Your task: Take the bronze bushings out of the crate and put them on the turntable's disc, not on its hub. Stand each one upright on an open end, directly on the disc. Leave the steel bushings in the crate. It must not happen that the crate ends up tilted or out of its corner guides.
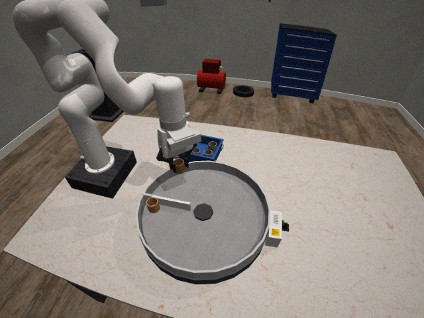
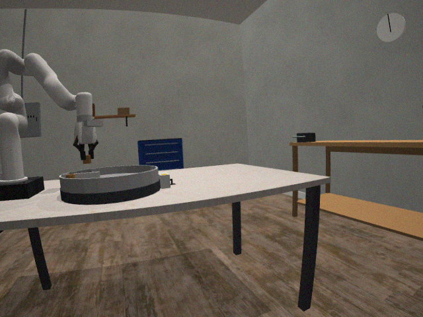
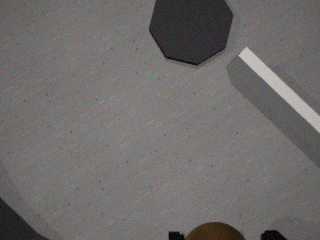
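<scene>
My gripper (image 1: 177, 163) is shut on a bronze bushing (image 1: 179, 165) and holds it in the air over the far edge of the turntable's grey disc (image 1: 202, 226). The side view shows the gripper (image 2: 86, 156) and bushing (image 2: 88, 158) well above the rim. In the wrist view the bushing's top (image 3: 212, 232) shows at the bottom edge, with the dark hub (image 3: 191, 30) ahead. A second bronze bushing (image 1: 152, 204) stands upright on the disc beside a white bar (image 1: 167, 201). The hub (image 1: 203, 211) is bare. The blue crate (image 1: 206, 148) behind the gripper holds steel bushings (image 1: 212, 144); part of it is hidden.
The turntable has a raised grey rim (image 1: 239, 177) all around. The white bar (image 3: 280, 97) runs from the rim toward the hub. A white control box (image 1: 275, 228) sits at the turntable's right side. The arm's black base (image 1: 101, 171) stands left of the turntable.
</scene>
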Tool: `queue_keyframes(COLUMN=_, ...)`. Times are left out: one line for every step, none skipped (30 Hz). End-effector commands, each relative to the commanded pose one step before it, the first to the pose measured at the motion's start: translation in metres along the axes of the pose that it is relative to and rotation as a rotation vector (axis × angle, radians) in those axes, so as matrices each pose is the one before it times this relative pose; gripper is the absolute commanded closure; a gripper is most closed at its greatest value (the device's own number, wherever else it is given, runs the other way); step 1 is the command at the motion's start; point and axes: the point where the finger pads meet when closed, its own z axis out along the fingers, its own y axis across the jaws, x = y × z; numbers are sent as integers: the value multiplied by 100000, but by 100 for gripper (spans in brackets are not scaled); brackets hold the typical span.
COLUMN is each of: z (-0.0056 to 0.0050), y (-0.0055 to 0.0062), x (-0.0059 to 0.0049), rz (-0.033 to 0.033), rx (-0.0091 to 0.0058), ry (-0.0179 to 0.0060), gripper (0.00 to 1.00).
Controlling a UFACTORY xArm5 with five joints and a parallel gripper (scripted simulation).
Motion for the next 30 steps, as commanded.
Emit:
queue_keyframes(z=-65, y=2107, x=4183, rz=-1177, rx=-41, ry=241, gripper=100)
queue_keyframes(z=-10, y=619, x=909, rz=0, rx=-26, ry=43, gripper=100)
queue_keyframes(z=-9, y=611, x=898, rz=0, rx=-28, ry=41, gripper=100)
queue_keyframes(z=-8, y=602, x=883, rz=0, rx=-28, ry=38, gripper=100)
queue_keyframes(z=-7, y=590, x=866, rz=0, rx=-29, ry=35, gripper=100)
queue_keyframes(z=-7, y=576, x=845, rz=0, rx=-29, ry=32, gripper=100)
queue_keyframes(z=-6, y=560, x=822, rz=0, rx=-29, ry=29, gripper=100)
queue_keyframes(z=-6, y=541, x=794, rz=0, rx=-29, ry=26, gripper=100)
queue_keyframes(z=-5, y=521, x=764, rz=0, rx=-28, ry=24, gripper=100)
queue_keyframes(z=-4, y=497, x=729, rz=0, rx=-27, ry=21, gripper=100)
queue_keyframes(z=-4, y=467, x=683, rz=0, rx=-25, ry=19, gripper=100)
queue_keyframes(z=-3, y=424, x=619, rz=0, rx=-23, ry=16, gripper=100)
queue_keyframes(z=-3, y=371, x=549, rz=0, rx=-20, ry=13, gripper=100)
queue_keyframes(z=-2, y=334, x=489, rz=0, rx=-18, ry=11, gripper=100)
queue_keyframes(z=0, y=0, x=0, rz=0, rx=0, ry=0, gripper=100)
queue_keyframes(z=0, y=0, x=0, rz=0, rx=0, ry=0, gripper=100)
queue_keyframes(z=-2, y=292, x=429, rz=0, rx=-16, ry=9, gripper=100)
queue_keyframes(z=-1, y=257, x=375, rz=0, rx=-14, ry=8, gripper=100)
queue_keyframes(z=-2, y=218, x=322, rz=0, rx=-12, ry=6, gripper=100)
queue_keyframes(z=0, y=191, x=277, rz=0, rx=-10, ry=6, gripper=100)
queue_keyframes(z=-1, y=155, x=230, rz=0, rx=-8, ry=4, gripper=100)
queue_keyframes(z=-1, y=127, x=188, rz=0, rx=-7, ry=3, gripper=100)
queue_keyframes(z=-1, y=103, x=151, rz=0, rx=-5, ry=3, gripper=100)
queue_keyframes(z=0, y=80, x=117, rz=0, rx=-4, ry=2, gripper=100)
queue_keyframes(z=0, y=60, x=86, rz=0, rx=-3, ry=2, gripper=100)
queue_keyframes(z=0, y=41, x=59, rz=0, rx=-2, ry=1, gripper=100)
queue_keyframes(z=0, y=26, x=37, rz=0, rx=-1, ry=1, gripper=100)
queue_keyframes(z=0, y=14, x=20, rz=0, rx=-1, ry=0, gripper=100)
queue_keyframes(z=0, y=5, x=7, rz=0, rx=0, ry=0, gripper=100)
queue_keyframes(z=0, y=1, x=1, rz=0, rx=0, ry=0, gripper=100)
